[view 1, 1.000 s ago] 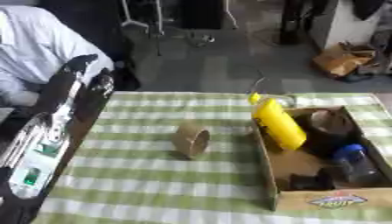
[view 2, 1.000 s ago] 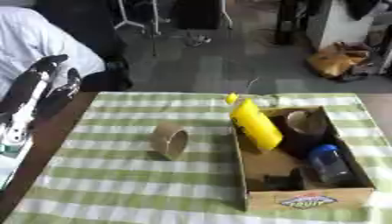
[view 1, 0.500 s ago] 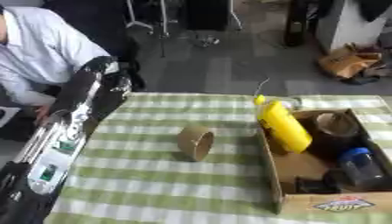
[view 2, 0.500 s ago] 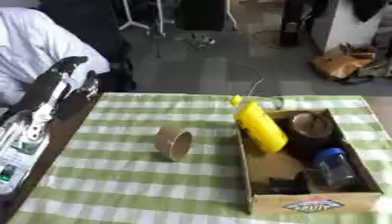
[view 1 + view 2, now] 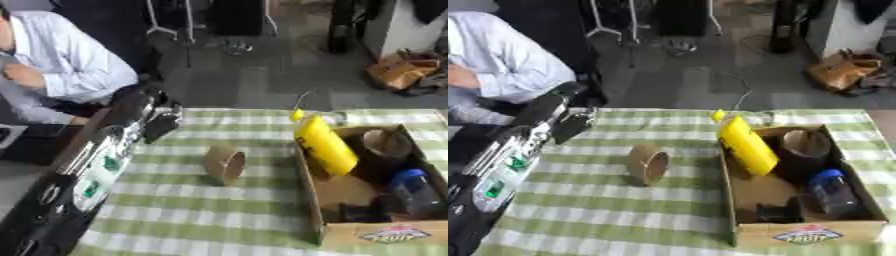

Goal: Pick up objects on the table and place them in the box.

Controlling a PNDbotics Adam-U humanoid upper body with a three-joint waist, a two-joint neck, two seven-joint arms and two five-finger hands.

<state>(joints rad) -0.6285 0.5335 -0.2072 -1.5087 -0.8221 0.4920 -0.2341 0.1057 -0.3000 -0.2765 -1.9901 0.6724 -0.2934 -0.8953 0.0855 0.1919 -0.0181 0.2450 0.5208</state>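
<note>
Left of box (image 5: pixel 337 231), on checked cloth (image 5: pixel 219 210), brown tape roll (image 5: pixel 225 163) stands on edge. Your left hand (image 5: pixel 150 110) hangs left of box, beyond roll, apart from it; blurred, finger state: cannot tell. Inside box: yellow bottle (image 5: pixel 325 144) leaning on wall, blue-capped bottle (image 5: pixel 413 191), dark roll (image 5: pixel 386 143), dark unclear item near front wall.

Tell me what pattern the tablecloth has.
The tablecloth has green and white checks, clearest in the left eye view.
</note>
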